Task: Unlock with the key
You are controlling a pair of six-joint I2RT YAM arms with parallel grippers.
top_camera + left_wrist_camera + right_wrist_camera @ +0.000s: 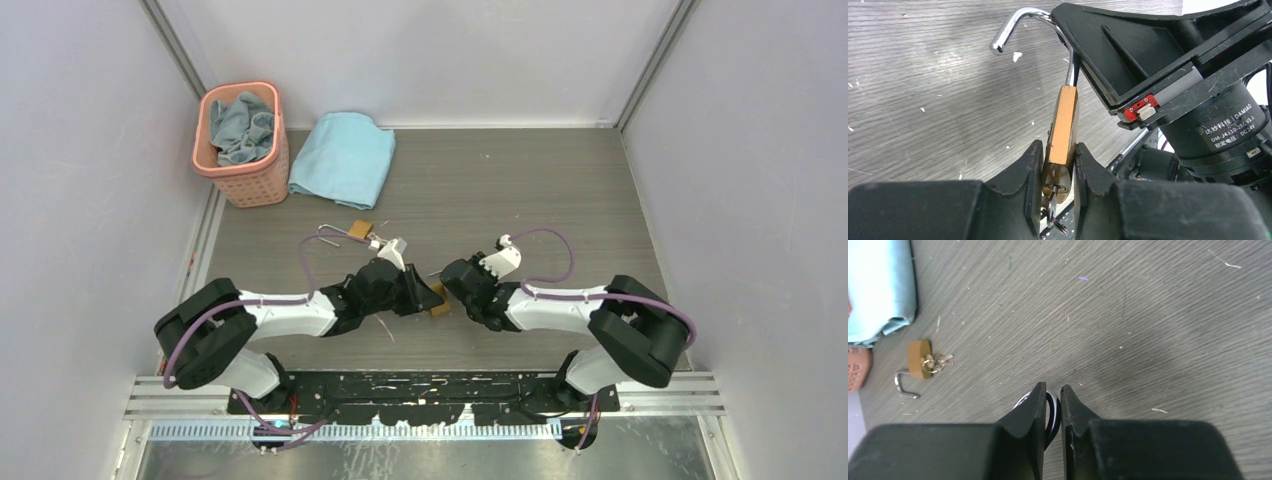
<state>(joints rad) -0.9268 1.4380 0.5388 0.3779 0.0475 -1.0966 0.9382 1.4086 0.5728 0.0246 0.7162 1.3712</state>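
Observation:
A brass padlock [1065,125] is held roughly level between the fingers of my left gripper [1059,155], which is shut on its body. A key [1054,212] on a small ring sticks out of the keyhole at its bottom end. The silver shackle [1018,20] stands open, with its hooked end free. My right gripper [1053,388] is shut on the shackle [1053,407], and one of its black fingers [1128,55] fills the upper right of the left wrist view. In the top view both grippers meet at the padlock [438,310] near the table's middle front.
A second brass padlock [359,230] [919,359] with open shackle and keys lies on the table behind the left arm. A folded light-blue towel [345,158] and a pink basket [255,185] holding cloth sit at the back left.

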